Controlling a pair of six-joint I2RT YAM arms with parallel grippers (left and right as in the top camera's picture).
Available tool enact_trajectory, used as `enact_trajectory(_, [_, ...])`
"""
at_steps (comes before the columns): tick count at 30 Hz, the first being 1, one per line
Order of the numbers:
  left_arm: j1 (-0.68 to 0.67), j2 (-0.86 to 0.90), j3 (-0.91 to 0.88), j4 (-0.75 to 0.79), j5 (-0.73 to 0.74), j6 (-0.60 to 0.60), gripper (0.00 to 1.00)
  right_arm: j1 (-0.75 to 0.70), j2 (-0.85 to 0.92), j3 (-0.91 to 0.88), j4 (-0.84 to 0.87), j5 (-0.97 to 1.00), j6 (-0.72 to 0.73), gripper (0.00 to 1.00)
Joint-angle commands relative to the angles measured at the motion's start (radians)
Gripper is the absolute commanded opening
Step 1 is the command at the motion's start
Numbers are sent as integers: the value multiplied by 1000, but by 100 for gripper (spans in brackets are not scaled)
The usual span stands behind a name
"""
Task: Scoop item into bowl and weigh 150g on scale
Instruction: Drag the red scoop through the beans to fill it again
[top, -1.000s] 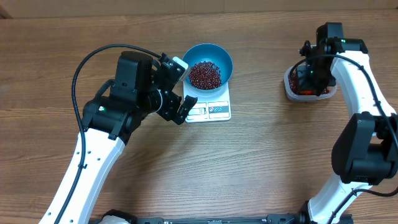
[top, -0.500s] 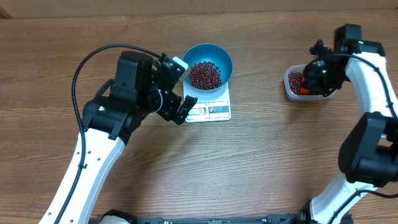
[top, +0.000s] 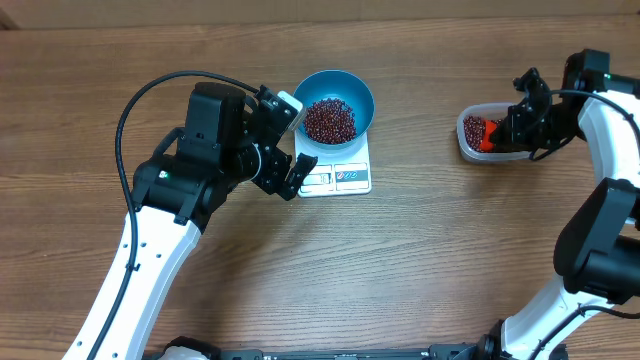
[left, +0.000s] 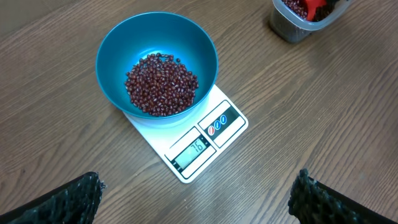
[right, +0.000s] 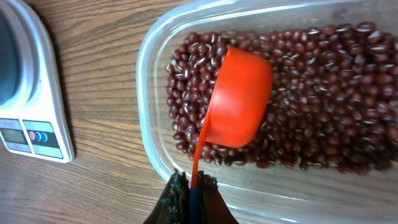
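Right arm has swung out toward 3 o'clock; right jaws stay clenched on the orange scoop handle, cup at 12 o'clock atop beans in the tub. Far at 9 o'clock, the bowl sits on the scale, left jaws released beside it

This looks like a robotics lab bench. A white-and-black left arm and right arm rise from the near edge of a plain wood-grain counter, and a black cable loops over one. The only kitchenware is a digital scale, a blue bowl of beans, a clear tub and an orange scoop.
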Motion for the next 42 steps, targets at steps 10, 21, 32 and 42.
enact_trajectory(10, [0, -12, 13, 0, 14, 22, 99, -15, 10, -53, 14, -87, -4, 4])
enact_trajectory(21, [0, -12, 13, 0, 14, 22, 100, -114, 10, -53, -9, -265, 14, 4])
enact_trajectory(32, [0, -12, 13, 0, 14, 22, 100, -171, 10, -53, -47, -296, 14, 4])
enact_trajectory(42, [-1, -12, 13, 0, 14, 22, 100, -236, 10, -53, -91, -398, -35, 4])
